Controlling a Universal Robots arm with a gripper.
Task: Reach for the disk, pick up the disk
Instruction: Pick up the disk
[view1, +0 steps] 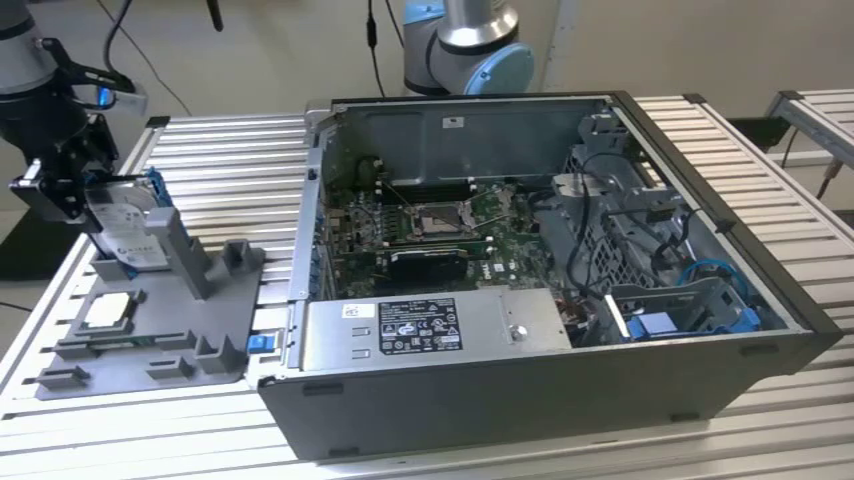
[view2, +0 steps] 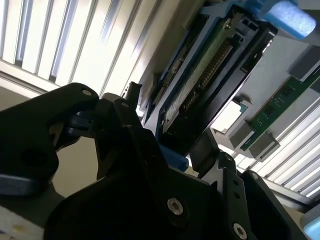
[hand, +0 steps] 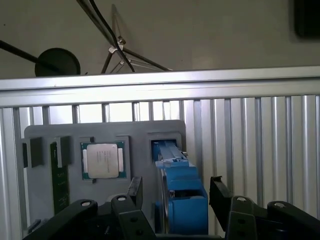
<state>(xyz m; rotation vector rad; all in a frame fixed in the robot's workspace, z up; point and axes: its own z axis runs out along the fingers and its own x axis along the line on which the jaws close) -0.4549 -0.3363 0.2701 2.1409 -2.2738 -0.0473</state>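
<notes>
Lab: open PC case (view1: 507, 400), alu bench (view1: 227, 150)

light: bright, even | glare: table slats (view2: 60, 45) | foreground: dark, perhaps backlit

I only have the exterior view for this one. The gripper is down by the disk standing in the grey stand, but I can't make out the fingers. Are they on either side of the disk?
Observer: Yes. In the first wrist view the gripper straddles the disk, with one finger on each side of its blue rail.
Operator: Is it clamped on yet?
Observer: It doesn't look so. In the first wrist view a strip of the grey stand shows between one finger and the disk, so that side stands apart from it.
</notes>
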